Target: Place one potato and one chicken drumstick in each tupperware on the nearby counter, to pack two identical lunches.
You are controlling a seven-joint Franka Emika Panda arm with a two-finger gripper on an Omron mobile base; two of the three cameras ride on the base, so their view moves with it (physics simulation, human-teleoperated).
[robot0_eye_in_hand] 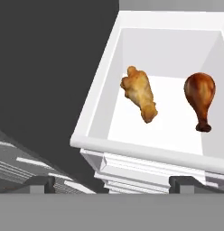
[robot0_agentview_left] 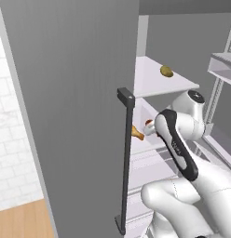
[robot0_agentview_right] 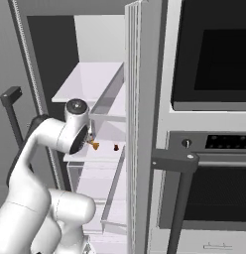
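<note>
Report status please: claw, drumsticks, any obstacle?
Claw open, empty, facing fridge shelf. Two chicken drumsticks lying there, apart. Nothing between claw and them.

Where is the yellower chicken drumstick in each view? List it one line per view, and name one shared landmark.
Left base view: the yellower chicken drumstick is near centre, just right of the dark door handle.
Right base view: left of centre, a little below mid height.
Hand view: upper middle, lying in the white bin.
Shared landmark: the darker drumstick lies beside it in all three.
</note>
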